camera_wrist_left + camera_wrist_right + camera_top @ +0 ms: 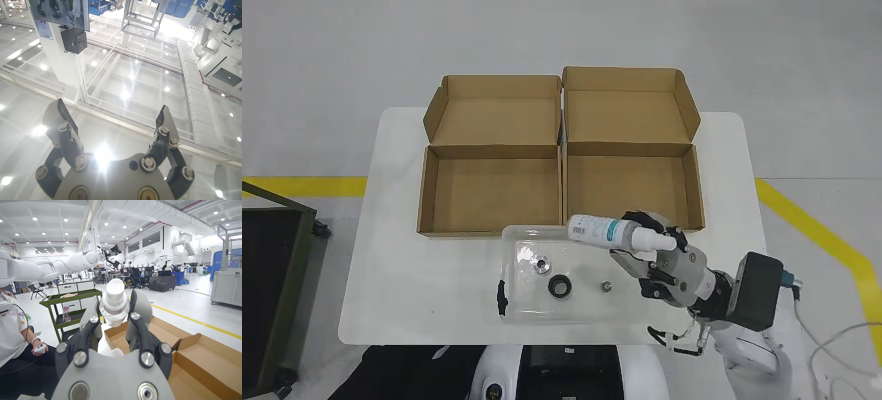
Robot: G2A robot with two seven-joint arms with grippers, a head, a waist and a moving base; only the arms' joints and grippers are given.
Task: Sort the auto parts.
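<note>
Our right hand (646, 245) is clamped on the bottle (602, 231), holding it sideways over the tray's (527, 230) far corner, near the right box (694, 196). Our left hand (113, 116) is spread apart.

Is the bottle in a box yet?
No, the right tool holds the bottle in the air over the far rim of the tray.

left end effector (111, 103): upturned, jaws apart | right end effector (644, 242): clamped on spray bottle (602, 230)
</note>
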